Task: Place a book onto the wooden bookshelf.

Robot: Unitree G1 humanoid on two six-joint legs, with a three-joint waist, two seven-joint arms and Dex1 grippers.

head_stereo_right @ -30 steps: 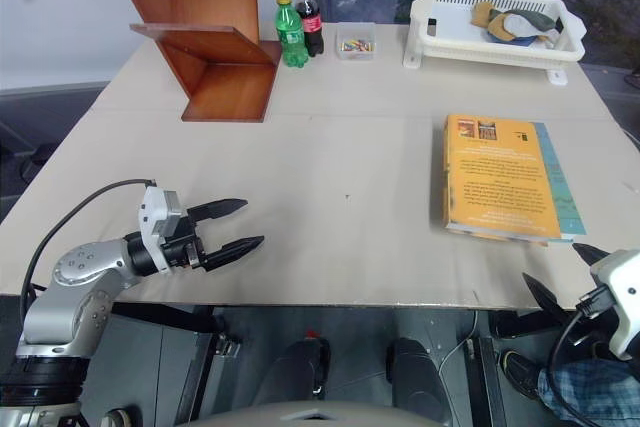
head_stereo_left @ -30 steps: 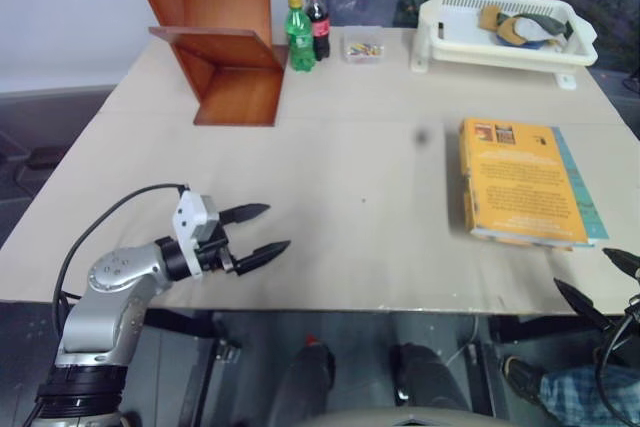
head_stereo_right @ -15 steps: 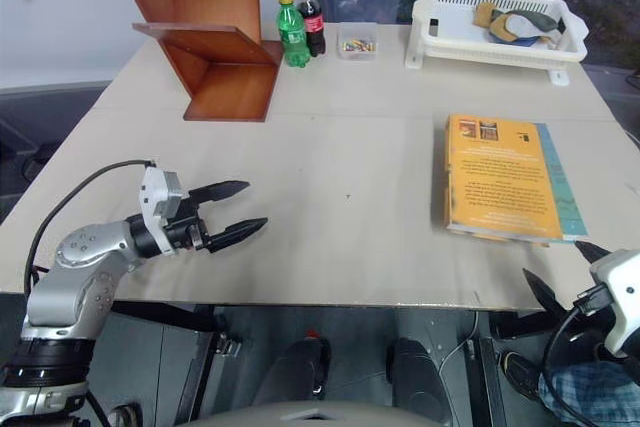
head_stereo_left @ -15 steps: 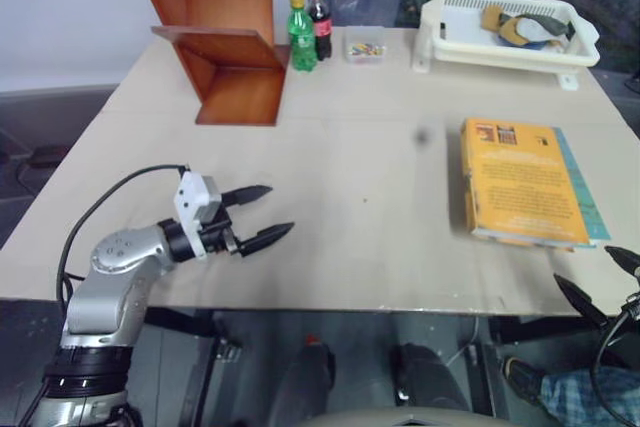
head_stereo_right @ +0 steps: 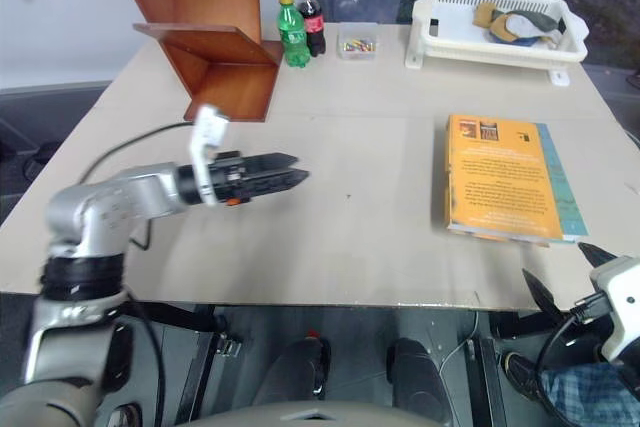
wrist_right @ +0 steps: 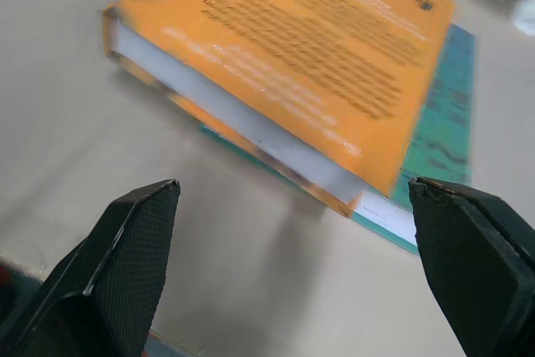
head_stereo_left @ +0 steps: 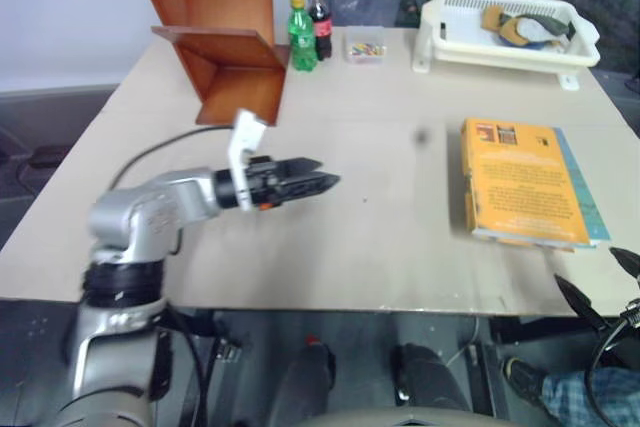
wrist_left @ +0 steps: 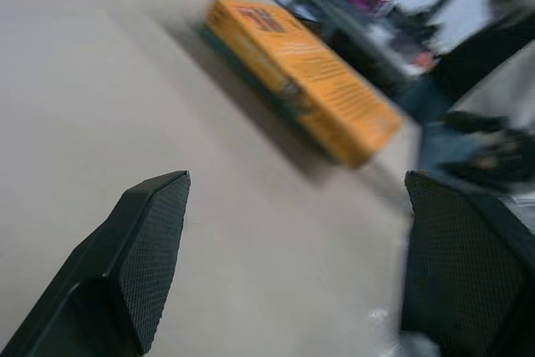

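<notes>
While the book (head_stereo_left: 527, 181) lay flat on a thinner teal book (head_stereo_left: 585, 187) near the right edge of the worktop (head_stereo_left: 380, 247), the left claw (head_stereo_left: 318, 179) hung spread and empty over the wide bare middle. The right claw (head_stereo_left: 598, 282) waited spread just past the front edge, near the book's corner. The wooden bookshelf (head_stereo_left: 218, 32) stood at the far left corner.

A thick orange-yellow paperback book (head_stereo_left: 525, 180) with a smooth, faintly glossy paper cover is seen at the right of the frame, its white page edges matt. The reddish-brown wooden bookshelf (head_stereo_left: 215, 32) at upper left is finished in a smooth satin varnish. The beige worktop (head_stereo_left: 380, 237) looks matt. The black left tool (wrist_left: 292, 265) is shown with finely cross-textured pads (wrist_left: 155, 248).
</notes>
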